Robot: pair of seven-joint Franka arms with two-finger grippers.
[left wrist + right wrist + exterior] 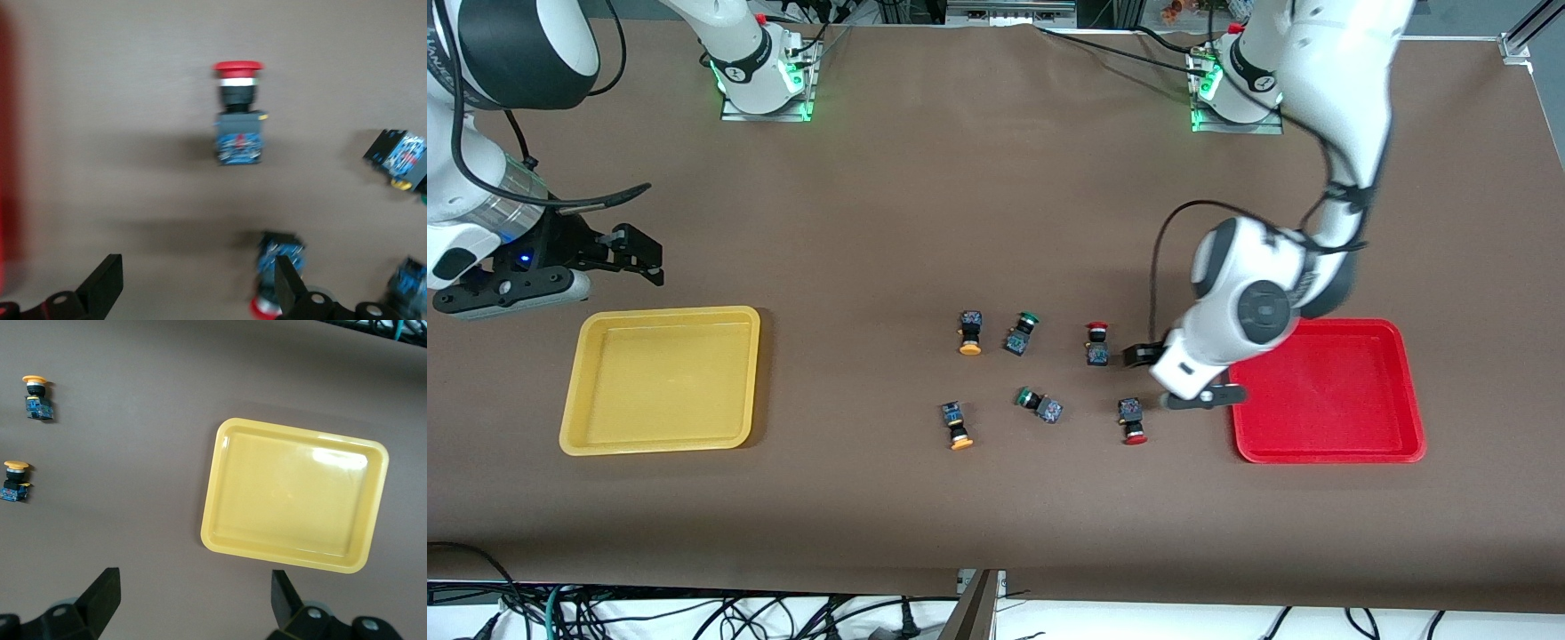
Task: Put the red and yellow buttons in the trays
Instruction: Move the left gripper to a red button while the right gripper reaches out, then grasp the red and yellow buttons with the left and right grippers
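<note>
Red and yellow buttons lie loose mid-table, none in a tray yet. One red button (1097, 344) lies farther from the front camera, the second red button (1133, 420) nearer; both sit toward the red tray (1325, 449). The two yellow buttons (970, 333) (957, 426) lie toward the right arm's end of the cluster, well apart from the yellow tray (660, 440). Two green-capped switches (1020, 333) lie between them and are not wanted.

Left gripper (1181, 378) hovers low between the red buttons and the red tray, jaws spread wide, nothing held. Right gripper (627, 253) waits above the table by the yellow tray, jaws also wide and empty.

Handling estimate: small, light, rigid plastic parts, not fragile. The round cap looks smooth and likely to slip or roll. Best hold is across the flat sides of the dark blocky body (239, 137), pads square to it. A light part may skid if one finger touches first.
</note>
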